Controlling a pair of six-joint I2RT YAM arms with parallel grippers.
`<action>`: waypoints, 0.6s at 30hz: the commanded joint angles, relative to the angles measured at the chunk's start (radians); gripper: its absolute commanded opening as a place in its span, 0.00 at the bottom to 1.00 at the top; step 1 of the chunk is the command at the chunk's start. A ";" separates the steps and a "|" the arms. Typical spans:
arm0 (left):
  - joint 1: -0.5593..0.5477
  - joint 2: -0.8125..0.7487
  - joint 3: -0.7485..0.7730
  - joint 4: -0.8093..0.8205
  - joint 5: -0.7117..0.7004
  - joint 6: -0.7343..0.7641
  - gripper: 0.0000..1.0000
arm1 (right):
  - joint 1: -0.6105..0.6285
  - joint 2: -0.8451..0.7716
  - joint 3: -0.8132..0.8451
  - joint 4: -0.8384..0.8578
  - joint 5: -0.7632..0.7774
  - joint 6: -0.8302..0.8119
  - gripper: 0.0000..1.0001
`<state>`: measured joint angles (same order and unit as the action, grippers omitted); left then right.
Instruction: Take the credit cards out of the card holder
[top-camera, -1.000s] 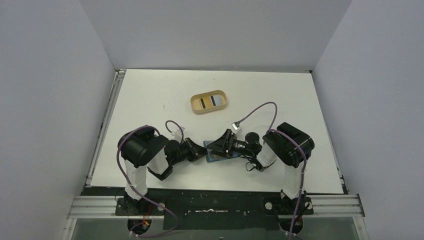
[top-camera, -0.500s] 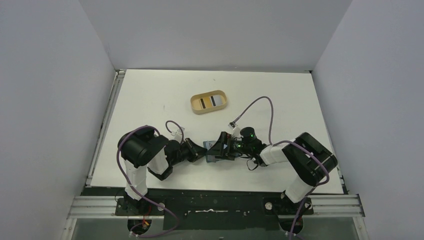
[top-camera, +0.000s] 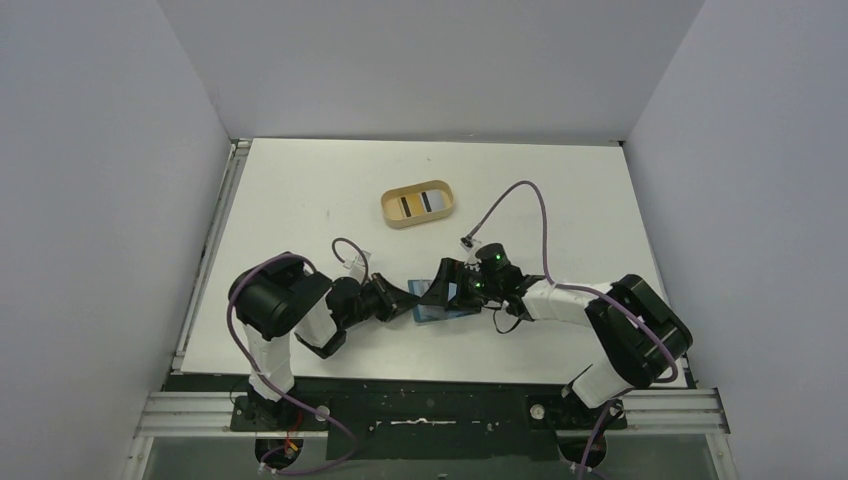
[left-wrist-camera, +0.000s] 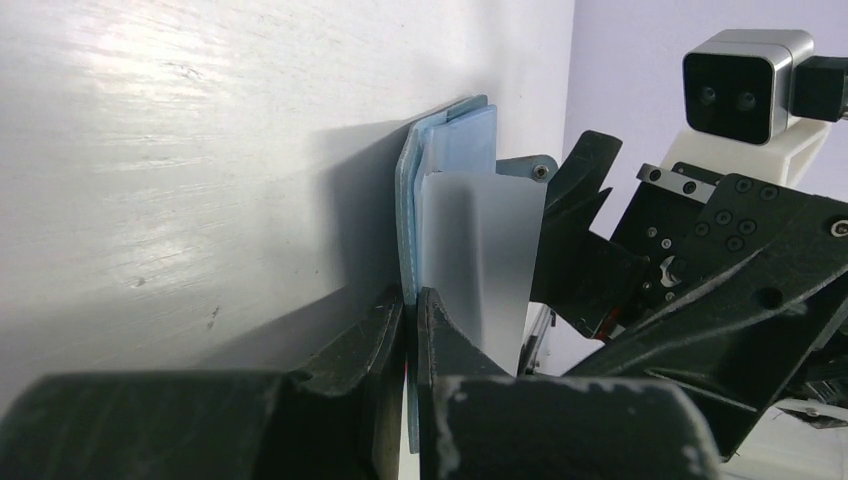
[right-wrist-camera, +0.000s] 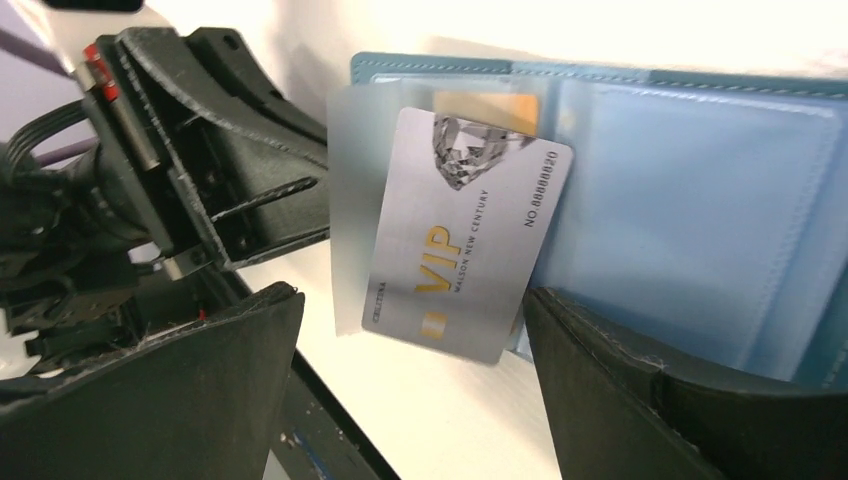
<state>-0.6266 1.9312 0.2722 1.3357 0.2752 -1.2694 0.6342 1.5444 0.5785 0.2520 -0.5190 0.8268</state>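
The teal card holder (top-camera: 432, 312) lies open on the table between the two grippers. My left gripper (left-wrist-camera: 411, 297) is shut on its left edge, seen edge-on in the left wrist view (left-wrist-camera: 445, 135). In the right wrist view the holder (right-wrist-camera: 700, 200) shows light blue pockets. A silver VIP credit card (right-wrist-camera: 462, 232) sticks partly out of the left pocket, over a translucent sleeve (right-wrist-camera: 352, 220). My right gripper (right-wrist-camera: 410, 375) is open, its fingers on either side of the card's lower end and not touching it. It hovers over the holder in the top view (top-camera: 443, 290).
A tan oval tray (top-camera: 391, 212) holding flat striped cards stands farther back on the white table (top-camera: 560, 200). The left gripper's black body (right-wrist-camera: 200, 160) sits close to the left of the card. Grey walls enclose the table.
The right arm has stretched out, its elbow swinging right and down, while its gripper stays over the holder. The left gripper has kept its hold.
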 joint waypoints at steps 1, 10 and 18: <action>0.008 -0.072 0.025 -0.039 -0.016 0.039 0.00 | -0.003 -0.013 0.039 -0.260 0.182 -0.097 0.86; 0.010 -0.128 0.039 -0.130 -0.014 0.062 0.00 | 0.007 -0.037 0.099 -0.429 0.301 -0.155 0.85; 0.015 -0.121 0.027 -0.134 -0.010 0.065 0.00 | 0.007 -0.028 0.077 -0.398 0.283 -0.139 0.85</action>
<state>-0.6270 1.8343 0.2928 1.1854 0.2783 -1.2354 0.6453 1.5021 0.6857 -0.0463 -0.3099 0.7151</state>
